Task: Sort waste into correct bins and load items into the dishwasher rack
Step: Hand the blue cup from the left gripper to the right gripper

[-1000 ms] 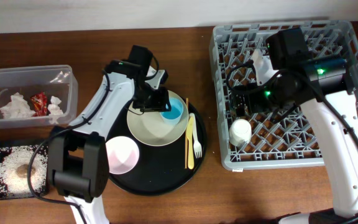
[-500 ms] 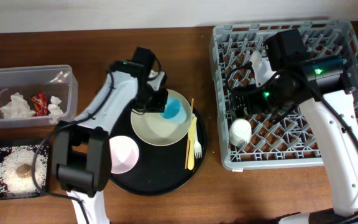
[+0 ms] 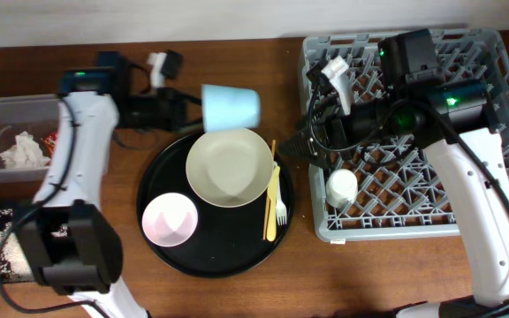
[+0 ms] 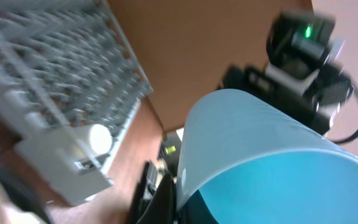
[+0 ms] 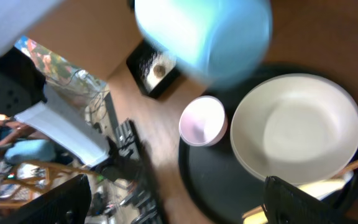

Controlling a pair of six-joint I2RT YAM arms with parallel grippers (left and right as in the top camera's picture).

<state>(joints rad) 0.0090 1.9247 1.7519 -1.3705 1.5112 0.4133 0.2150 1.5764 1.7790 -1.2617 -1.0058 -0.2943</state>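
Small blue cup (image 3: 231, 106) is in the air on its side, left of the dishwasher rack (image 3: 502, 132), with the left hand (image 3: 194, 108) pinching its rim wall. Right hand (image 3: 306, 146) is spread at the rack's left edge, facing the cup. Cup looks light, rigid and smooth, so probably slippery; best gripped across the body or at the rim.

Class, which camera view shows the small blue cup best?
Overhead: the whole blue cup shows, slightly blurred, tipped on its side. Left wrist sees only part of it, very close; right wrist shows it blurred at the top.
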